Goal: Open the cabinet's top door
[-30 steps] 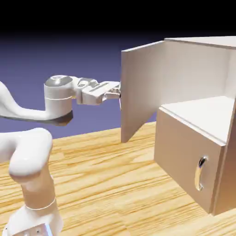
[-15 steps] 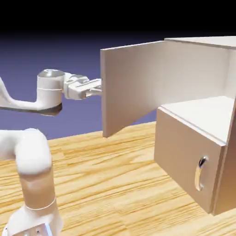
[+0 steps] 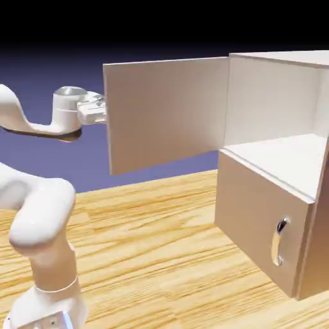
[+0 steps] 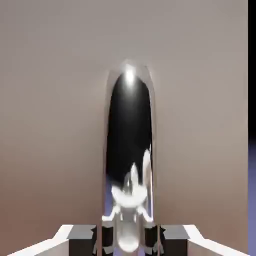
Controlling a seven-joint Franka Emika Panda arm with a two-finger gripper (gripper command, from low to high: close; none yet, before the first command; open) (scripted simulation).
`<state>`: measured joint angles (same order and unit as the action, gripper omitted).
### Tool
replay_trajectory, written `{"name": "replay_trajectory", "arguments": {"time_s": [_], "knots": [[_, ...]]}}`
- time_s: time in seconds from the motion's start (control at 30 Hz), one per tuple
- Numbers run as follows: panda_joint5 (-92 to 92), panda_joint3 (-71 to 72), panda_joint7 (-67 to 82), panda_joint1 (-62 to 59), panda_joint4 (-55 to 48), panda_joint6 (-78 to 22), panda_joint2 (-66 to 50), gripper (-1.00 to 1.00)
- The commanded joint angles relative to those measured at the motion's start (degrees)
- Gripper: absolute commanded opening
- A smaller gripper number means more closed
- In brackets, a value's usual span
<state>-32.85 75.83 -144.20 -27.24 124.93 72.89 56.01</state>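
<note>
The fingers (image 4: 83,236) were closed on the silver handle (image 4: 129,150) of the top door (image 3: 167,110), which stood swung wide to the left of the cabinet (image 3: 283,173), baring its white interior above the wooden worktop (image 3: 167,257).

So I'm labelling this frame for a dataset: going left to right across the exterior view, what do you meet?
Robot arm → end effector → top door, swung open → cabinet with its white interior → lower panel's silver handle.
</note>
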Motion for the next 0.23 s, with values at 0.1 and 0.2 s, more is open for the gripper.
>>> {"name": "replay_trajectory", "arguments": {"time_s": [0.1, 0.2], "knots": [[2.54, 5.06, 1.4, -7.86, -8.34, -6.01, 1.03, -1.0], [3.46, 6.93, 2.12, -11.1, -11.86, -8.44, 1.69, 1.0]]}}
